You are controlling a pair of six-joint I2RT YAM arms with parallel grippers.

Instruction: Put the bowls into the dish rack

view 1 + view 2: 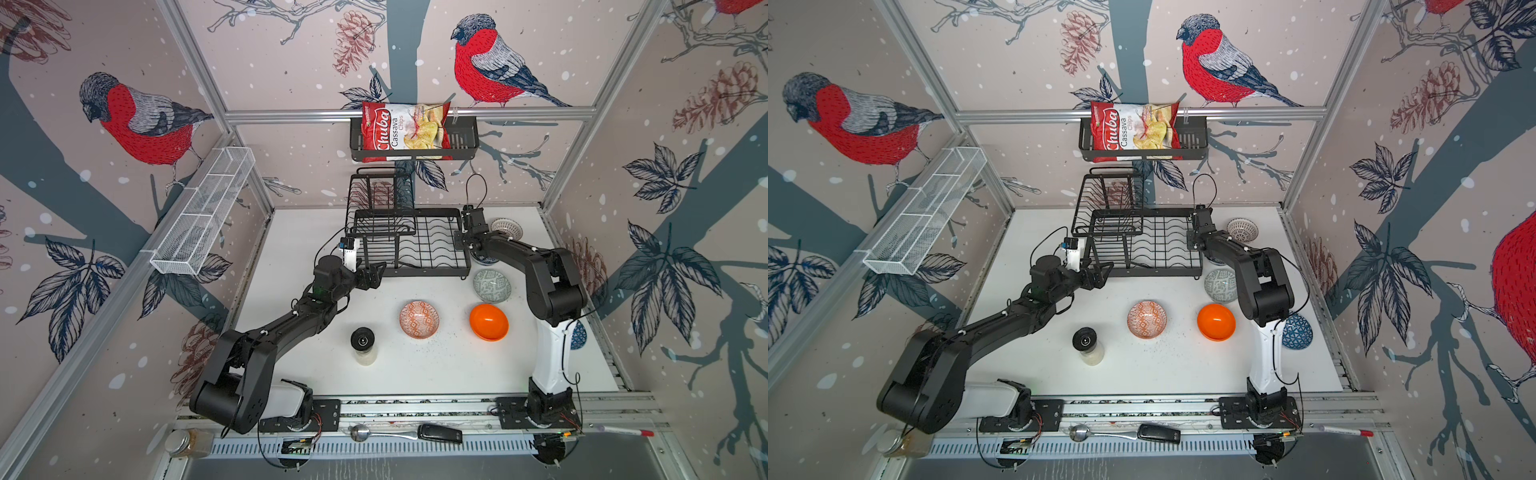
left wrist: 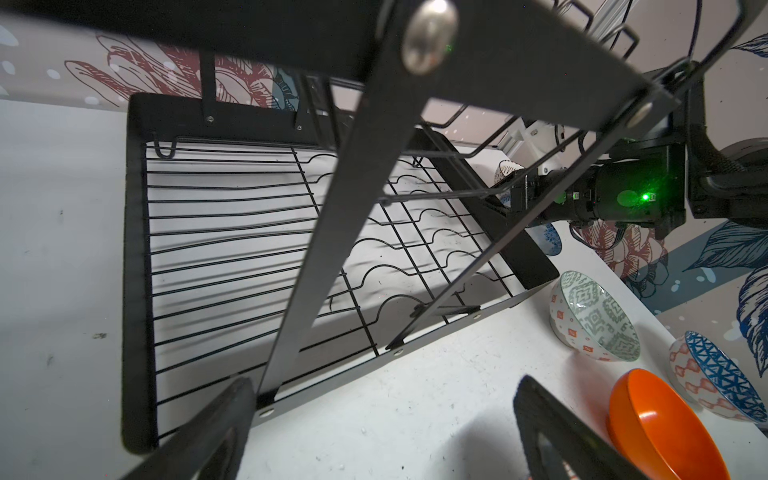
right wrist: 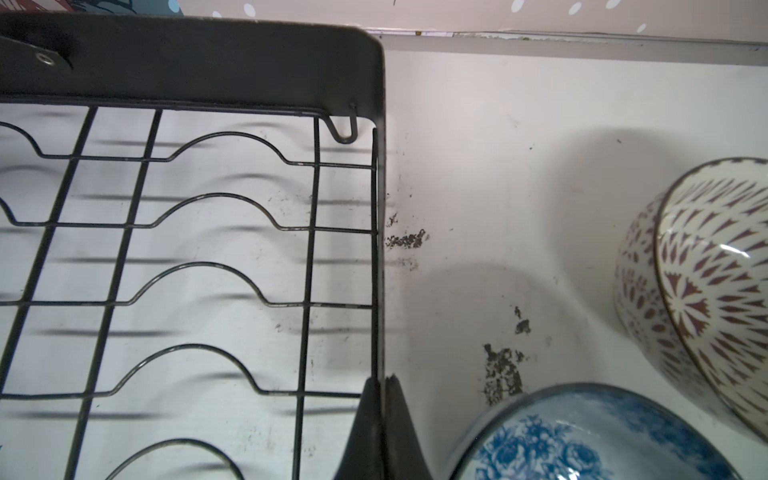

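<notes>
Presently finds the dish rack standing at the back of the worktop. Shows the left pincer spread wide, raised and just off the rack's front left corner. Has the right pincer pressed together on the rack's right rim, pinching that thin wall.

Counts six bowls, all on the worktop outside the rack:
- Places the white brown-lattice bowl at the back right.
- Sets the floral blue-white bowl just beside the rack's right side, mostly under the right arm.
- Puts the grey-green bowl off the front right corner.
- Puts the orange-white bowl and the plain orange bowl mid-worktop.
- Tucks the second blue-white bowl behind the right arm's white link.

Adds a black-lidded jar farther left.
</notes>
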